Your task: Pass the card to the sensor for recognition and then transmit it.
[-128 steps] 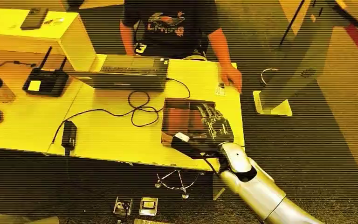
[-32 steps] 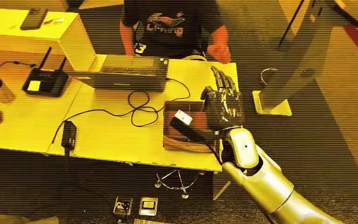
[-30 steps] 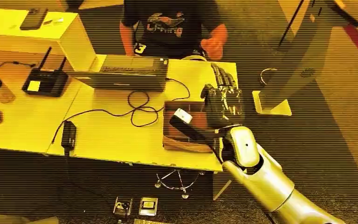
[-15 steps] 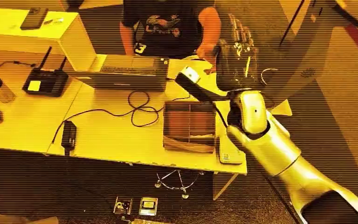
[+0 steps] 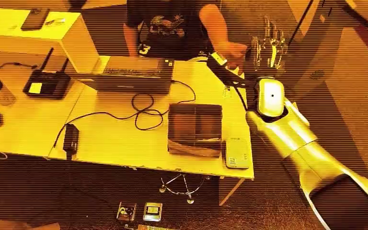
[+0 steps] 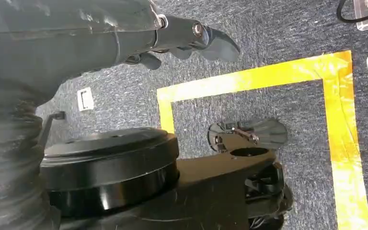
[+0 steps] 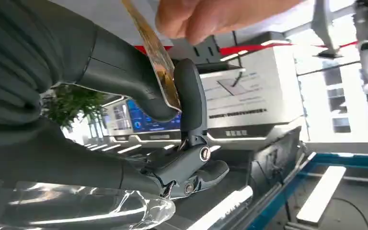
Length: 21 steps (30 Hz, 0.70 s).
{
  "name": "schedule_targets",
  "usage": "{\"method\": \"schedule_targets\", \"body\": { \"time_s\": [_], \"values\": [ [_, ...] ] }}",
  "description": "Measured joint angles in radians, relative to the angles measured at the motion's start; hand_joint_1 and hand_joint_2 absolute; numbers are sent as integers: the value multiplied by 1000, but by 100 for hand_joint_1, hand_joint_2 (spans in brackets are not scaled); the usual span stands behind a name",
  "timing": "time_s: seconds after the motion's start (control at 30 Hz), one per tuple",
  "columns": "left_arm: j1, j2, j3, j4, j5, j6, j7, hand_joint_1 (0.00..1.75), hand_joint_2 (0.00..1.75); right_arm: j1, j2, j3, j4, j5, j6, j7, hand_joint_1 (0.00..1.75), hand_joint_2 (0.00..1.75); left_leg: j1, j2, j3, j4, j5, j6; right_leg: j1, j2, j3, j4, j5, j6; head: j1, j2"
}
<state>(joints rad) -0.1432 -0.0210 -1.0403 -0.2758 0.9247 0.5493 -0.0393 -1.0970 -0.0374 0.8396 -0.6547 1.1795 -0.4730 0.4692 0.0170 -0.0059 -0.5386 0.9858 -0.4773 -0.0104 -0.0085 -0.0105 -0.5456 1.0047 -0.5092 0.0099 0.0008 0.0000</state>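
My right hand [image 5: 267, 44] is raised past the table's far right corner, toward a person in a dark shirt [image 5: 172, 24]. In the right wrist view, the hand [image 7: 134, 81] pinches a thin card [image 7: 159, 67] between thumb and a finger. The person's fingers [image 7: 206, 17] are close beside the card. In the head view, the person's hand [image 5: 233, 49] reaches close beside mine. A small flat sensor [image 5: 237, 152] lies at the table's near right corner, beside a brown box [image 5: 195, 128]. My left hand [image 6: 191, 40] hangs over the floor, holding nothing, fingers loosely apart.
On the yellow table [image 5: 110, 139] are a laptop [image 5: 129, 74], a looped cable [image 5: 143, 112], a power adapter [image 5: 70, 138] and a router [image 5: 47, 84]. A grey stand [image 5: 311, 62] rises to the right of the table. Yellow tape [image 6: 249, 84] marks the floor.
My right arm has lifted off the brown box and swung up and forward past the table's far edge with the card. The person's hand has come across to meet it.
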Motion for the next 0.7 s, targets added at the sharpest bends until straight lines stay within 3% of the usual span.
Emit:
{"method": "schedule_targets", "body": {
  "time_s": [0.57,0.6,0.7],
  "values": [
    [-4,0,-8,0,-37,-18,27,0,175,11,-2,1,117,9,6,14,175,175,0,0,0,0,0,0,0,0,-1,0,0,0,0,0],
    [-6,0,-8,0,-39,-19,32,0,175,11,-2,1,119,11,8,16,0,175,0,0,0,0,0,0,0,0,-1,0,0,0,0,0],
    [-8,0,-8,0,-44,-24,36,0,175,11,-3,1,119,17,13,21,0,175,0,0,0,0,0,0,0,1,-1,0,0,0,0,0]
  ]
}}
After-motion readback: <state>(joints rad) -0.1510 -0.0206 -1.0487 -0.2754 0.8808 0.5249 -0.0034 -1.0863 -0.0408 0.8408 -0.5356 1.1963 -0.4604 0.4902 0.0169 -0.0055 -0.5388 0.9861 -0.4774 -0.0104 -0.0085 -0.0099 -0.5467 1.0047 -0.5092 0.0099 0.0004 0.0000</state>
